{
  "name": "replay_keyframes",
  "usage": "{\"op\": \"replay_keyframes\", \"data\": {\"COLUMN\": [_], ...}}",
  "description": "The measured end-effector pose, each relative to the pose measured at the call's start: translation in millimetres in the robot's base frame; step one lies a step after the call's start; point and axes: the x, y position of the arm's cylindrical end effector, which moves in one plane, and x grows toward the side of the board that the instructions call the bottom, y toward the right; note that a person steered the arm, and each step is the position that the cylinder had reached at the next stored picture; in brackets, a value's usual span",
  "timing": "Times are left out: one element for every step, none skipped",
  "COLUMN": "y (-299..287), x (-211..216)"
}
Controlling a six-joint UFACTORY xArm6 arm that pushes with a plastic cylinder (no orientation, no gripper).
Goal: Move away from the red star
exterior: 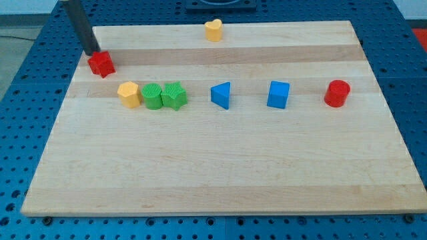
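The straight dark rod enters from the upper left of the frame and slants down toward the view's right; my tip point(93, 53) rests at the upper left edge of the small red star-shaped block point(101, 64), touching it or just beside it. The rod carries no pincer, so nothing is clasped. The red star lies in the upper left part of the pale wooden board point(220, 167), near its left edge. Below and to its right runs a row across the board: a yellow-orange hexagonal block point(129, 94), a green ribbed cylinder point(153, 96) and a green star-like block point(175, 95) set close together, then, well apart, a blue triangular block point(221, 95), a blue cube point(279, 94) and a red cylinder point(337, 93). A yellow heart-shaped block point(213, 30) sits near the board's top edge. The board lies on a blue perforated table point(407, 40). The rod's upper part is cut off by the frame's top.
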Motion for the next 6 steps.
{"op": "replay_keyframes", "data": {"y": [21,18,12,6,22,50], "x": [17,44,80,73,1,-46]}}
